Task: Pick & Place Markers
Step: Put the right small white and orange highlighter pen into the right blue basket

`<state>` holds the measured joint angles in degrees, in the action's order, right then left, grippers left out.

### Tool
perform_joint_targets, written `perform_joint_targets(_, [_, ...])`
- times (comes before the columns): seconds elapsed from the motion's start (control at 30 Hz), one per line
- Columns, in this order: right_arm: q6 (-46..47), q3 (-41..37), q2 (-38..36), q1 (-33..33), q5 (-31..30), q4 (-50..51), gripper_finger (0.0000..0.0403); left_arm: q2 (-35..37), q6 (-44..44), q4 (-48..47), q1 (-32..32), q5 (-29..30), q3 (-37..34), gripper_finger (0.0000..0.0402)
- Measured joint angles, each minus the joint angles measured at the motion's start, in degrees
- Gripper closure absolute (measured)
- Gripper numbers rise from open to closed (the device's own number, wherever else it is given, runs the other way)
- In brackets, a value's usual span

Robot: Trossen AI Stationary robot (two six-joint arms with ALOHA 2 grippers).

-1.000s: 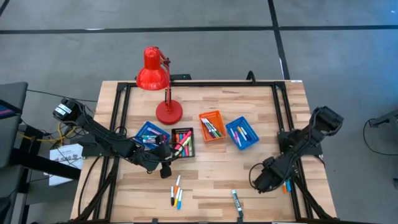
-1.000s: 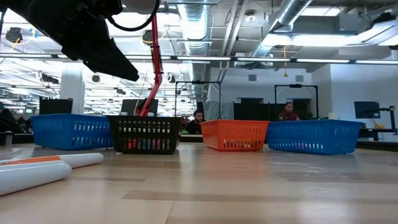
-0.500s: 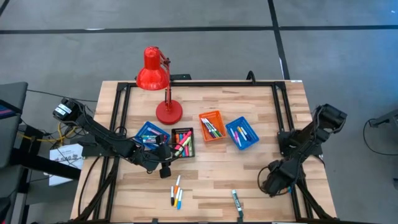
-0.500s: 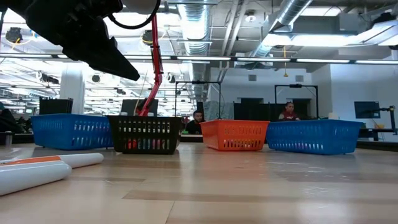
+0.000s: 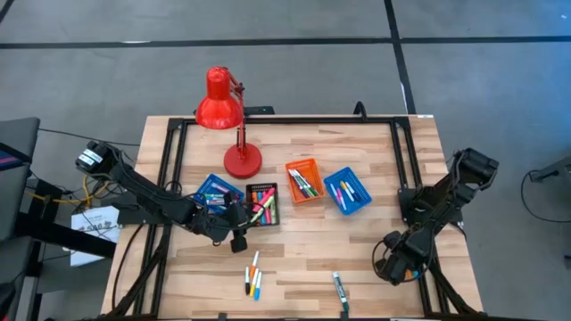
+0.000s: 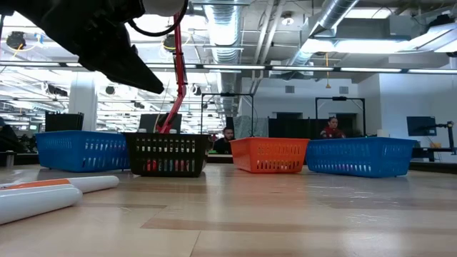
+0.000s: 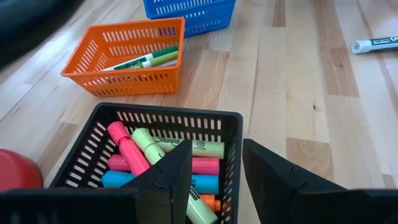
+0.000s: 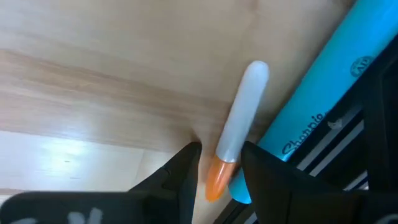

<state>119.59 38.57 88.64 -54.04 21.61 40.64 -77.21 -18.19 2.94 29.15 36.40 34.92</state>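
Wood-plank table (image 5: pixel 303 241) on a dark frame, grey floor around it; beyond the far edge the low view shows a workshop hall with two people seated well back.

Right gripper (image 8: pixel 219 169): down at the table's right near edge, fingers parted narrowly and straddling the orange cap end of a white-barrelled marker (image 8: pixel 239 127) lying flat on the wood. Not yet pinched, by the look of the slim gaps either side. A blue marker (image 8: pixel 311 106) lies just beside it, against the dark frame rail, so the approach is tight; likely why the fingers come in so narrow. In the high view this gripper (image 5: pixel 399 264) sits right by the frame.

Left gripper (image 7: pixel 211 171): fingers apart, nothing between them, hanging over the near rim of the black tray (image 7: pixel 230 134). Pink, yellow-green and blue markers lie in the tray beneath. From above, the gripper (image 5: pixel 234 234) is just near-left of that tray (image 5: pixel 262 205).

Farther out: orange tray (image 5: pixel 303 179) and blue tray (image 5: pixel 348 191) to the right of the black one, each holding markers; a second blue tray (image 5: pixel 216 192) to the left. Red lamp (image 5: pixel 223 111) stands at the far side. Loose markers (image 5: pixel 254 276) lie on the near middle planks, a green-and-white one (image 5: pixel 340 290) further right.

Judgement: sorting is partly done; loose ones remain.
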Motion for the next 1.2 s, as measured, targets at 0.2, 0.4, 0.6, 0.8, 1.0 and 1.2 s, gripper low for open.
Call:
perform_joint_targets(0.2, [-2.9,0.0,0.0,0.1,-2.3,-0.5,0.0333,0.0,0.0,0.1,-0.4,0.0,0.0,0.0263])
perform_joint_targets(0.4, [-3.8,2.3,0.2,0.9,-5.3,2.1,0.0378,0.0,0.0,0.1,-0.4,0.0,0.0,0.0263])
perform_joint_targets(0.6, [-12.3,12.1,0.4,3.9,-18.5,14.0,0.0340,0.0,0.0,0.1,-2.4,0.0,0.0,0.0263])
perform_joint_targets(0.8, [-22.8,20.0,0.3,10.3,-34.4,26.6,0.0358,0.0,0.0,0.1,-4.9,0.0,0.0,0.0263])
perform_joint_targets(1.0, [-34.9,20.9,0.3,20.5,-44.8,28.0,0.0398,0.0,0.0,0.3,-5.6,0.0,0.0,0.0263])
perform_joint_targets(1.2, [-38.6,20.9,0.3,26.0,-25.6,23.8,0.0354,0.0,-0.1,0.4,-5.4,-2.2,0.0,0.0263])
